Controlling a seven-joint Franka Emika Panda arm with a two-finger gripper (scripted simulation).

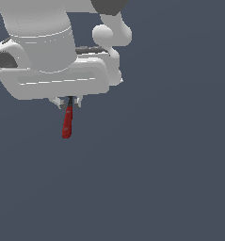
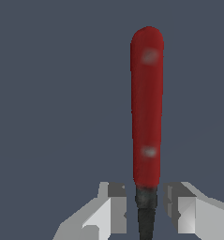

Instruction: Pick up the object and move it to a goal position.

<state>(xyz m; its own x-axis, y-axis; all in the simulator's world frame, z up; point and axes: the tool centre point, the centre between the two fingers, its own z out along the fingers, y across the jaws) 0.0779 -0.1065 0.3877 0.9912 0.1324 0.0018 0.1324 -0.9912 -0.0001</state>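
Note:
The object [image 2: 147,108] is a thin stick with a red handle and a black shaft [image 2: 146,213]. In the exterior view the object [image 1: 67,122] sticks out from under the white hand. My gripper [image 2: 145,206] straddles the black shaft, one finger on each side. A narrow strip of background shows between each finger [image 2: 115,206] and the shaft, so the jaws stand slightly apart from it. In the exterior view the gripper [image 1: 70,100] is mostly hidden by the hand, and only small bits of the fingers show. Nothing shows whether the object rests on a surface.
The white arm and hand [image 1: 57,61] fill the upper part of the exterior view's left. All around is a plain dark grey-blue background, with no other objects, edges or goal marker showing.

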